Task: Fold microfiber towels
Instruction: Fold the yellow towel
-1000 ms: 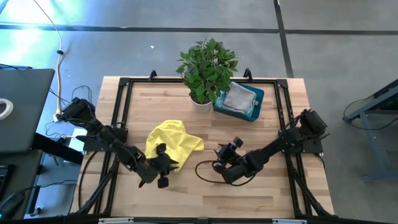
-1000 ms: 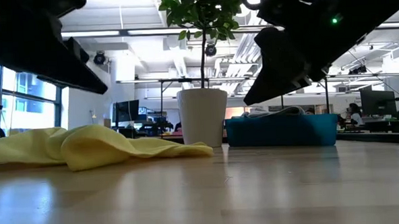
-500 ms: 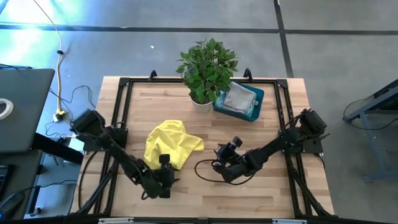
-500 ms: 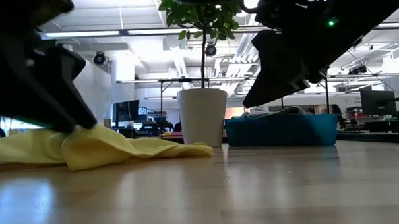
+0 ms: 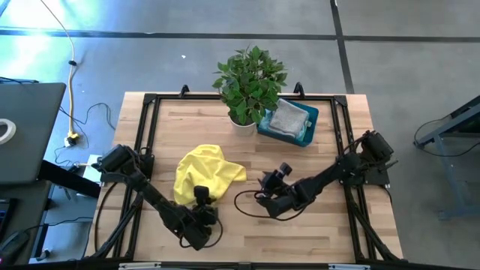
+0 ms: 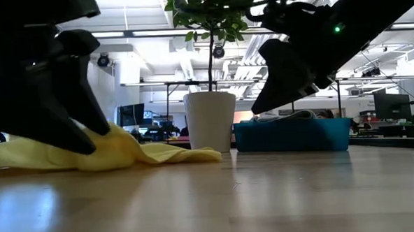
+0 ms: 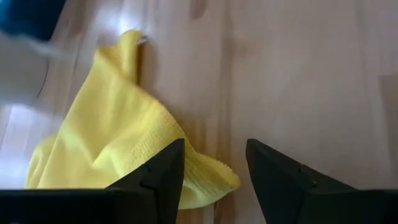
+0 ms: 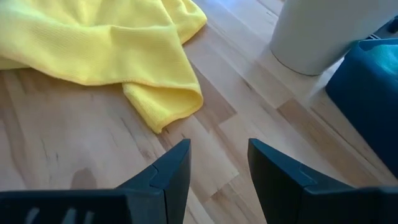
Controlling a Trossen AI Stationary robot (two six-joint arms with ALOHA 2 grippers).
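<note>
A yellow microfiber towel lies crumpled on the wooden table, left of centre; it also shows in the left wrist view, the right wrist view and the low view. My left gripper is open, slants down at the towel's near edge and comes from the table's left side. The towel's near corner lies under the gap between its fingers. My right gripper is open and hangs above bare wood to the towel's right. A grey towel lies in the bin. My left gripper has its open fingers down at the yellow towel's near corner, slanting down from the table's left side. I cannot tell whether they touch the cloth. The towel lies slack on the table.
A potted plant in a white pot stands at the far middle, with a teal bin to its right. A black cable loop lies by my right gripper. Black frame rails run along the table's sides. Bare wood shows along the near edge.
My left gripper has gone down and toward the table's near edge, tipping its fingers downward until they stand at the yellow towel's near corner. My right arm has kept still.
</note>
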